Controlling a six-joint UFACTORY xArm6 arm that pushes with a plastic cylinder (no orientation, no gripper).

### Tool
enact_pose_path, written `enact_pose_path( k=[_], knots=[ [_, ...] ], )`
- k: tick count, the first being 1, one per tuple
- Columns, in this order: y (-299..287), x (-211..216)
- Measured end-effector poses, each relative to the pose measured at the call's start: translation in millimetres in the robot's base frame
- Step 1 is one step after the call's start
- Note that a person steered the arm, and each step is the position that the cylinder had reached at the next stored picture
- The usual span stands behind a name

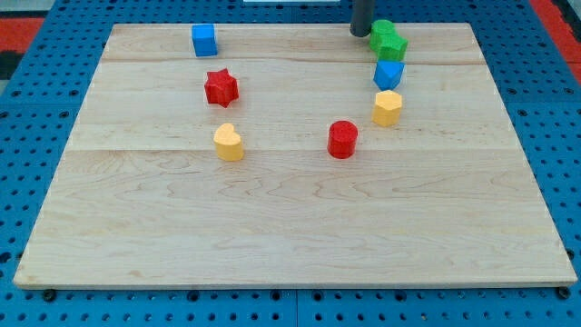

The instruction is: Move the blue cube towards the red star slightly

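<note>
Blocks sit spread out on a light wooden board (290, 227), which lies on a blue table with holes (27, 136). The blue cube (204, 40) is near the view's top, toward the left. Just below it, a little to the right and apart from it, is the red star (221, 87). Below the star is a yellow heart-like block (229, 143).

The dark rod comes down at the view's top, right of the middle. My tip (361, 34) is just a plain rod end with nothing to open or close. It is right beside the green blocks (388, 40), on their left, and far from the blue cube.

Under the green ones is another blue block (388, 74), then a yellow block (388, 107). A red round block (342, 139) sits near the middle.
</note>
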State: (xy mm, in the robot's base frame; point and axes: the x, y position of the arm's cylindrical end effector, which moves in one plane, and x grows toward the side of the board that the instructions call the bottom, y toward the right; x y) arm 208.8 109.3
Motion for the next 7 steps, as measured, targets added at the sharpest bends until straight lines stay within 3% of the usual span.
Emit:
enact_pose_path(
  k=[1, 3, 6, 7],
  knots=[
    [4.6, 0.0],
    [-71.3, -16.6],
    [-252.8, -17.2],
    [-255.2, -3.9]
  ],
)
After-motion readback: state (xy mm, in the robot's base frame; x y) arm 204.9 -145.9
